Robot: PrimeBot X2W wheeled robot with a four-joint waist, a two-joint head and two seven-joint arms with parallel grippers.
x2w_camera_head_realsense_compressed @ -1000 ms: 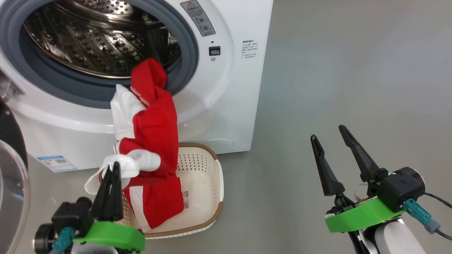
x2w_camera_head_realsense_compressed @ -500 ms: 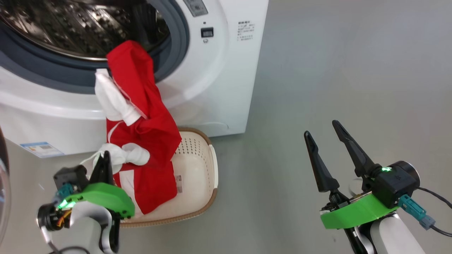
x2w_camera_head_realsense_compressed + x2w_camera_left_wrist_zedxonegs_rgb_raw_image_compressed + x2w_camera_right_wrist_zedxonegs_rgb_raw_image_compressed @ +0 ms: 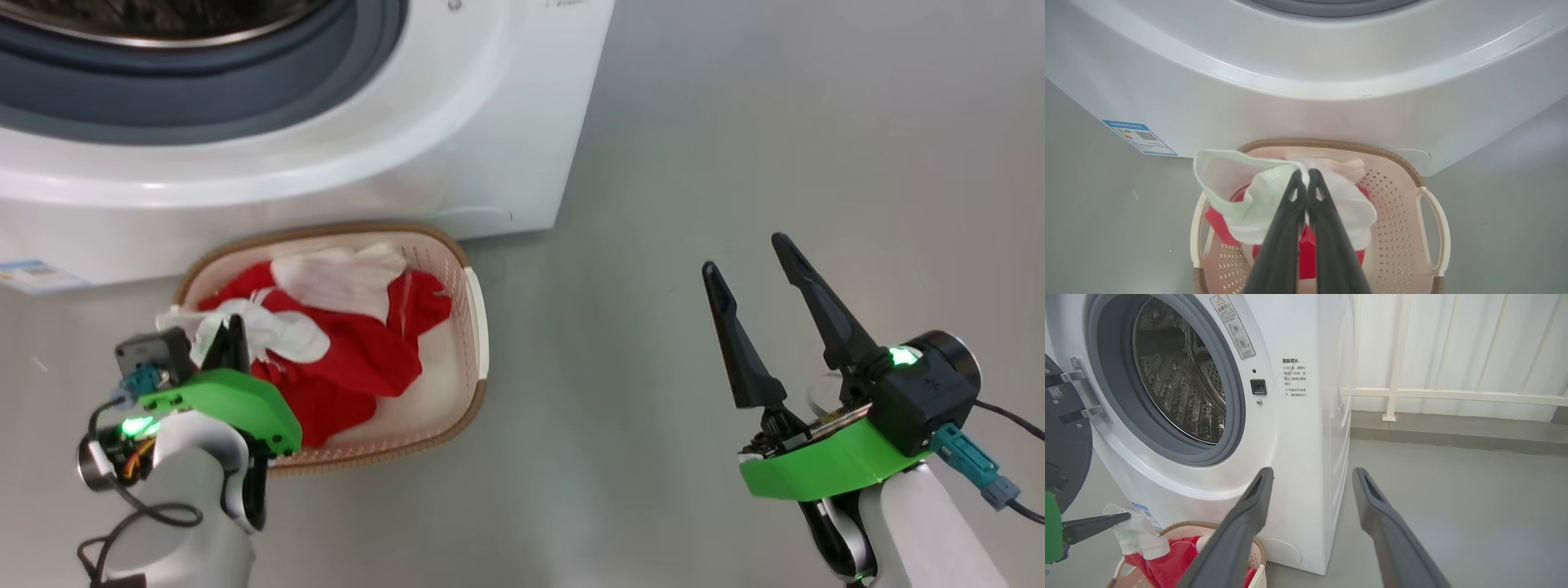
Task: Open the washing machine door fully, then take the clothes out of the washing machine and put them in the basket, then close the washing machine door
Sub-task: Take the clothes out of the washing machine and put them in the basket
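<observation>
Washing machine: we list a white front-loader across the upper left of the head view, standing on the grey floor. In the right wrist view a grey gasket rings the perforated steel drum. A blue label sits low on the front panel, at the left of the left wrist view.

Washing machine door: a dark round panel at the left edge of the right wrist view. It is swung open on its hinges, clear of the opening.

Basket: cream plastic with a brown rim, on the floor just in front of the machine's lower front, centre-left of the head view.

Clothes: red and white fabric heaped inside the basket. We note one white fold raised above the heap at the basket's left side.

Left gripper: at the lower left of the head view, over the basket's left part. Its fingers are pressed together, pinching that white fold of the clothes.

Right gripper: at the lower right of the head view, fingers spread wide above the floor, well apart from the basket.
</observation>
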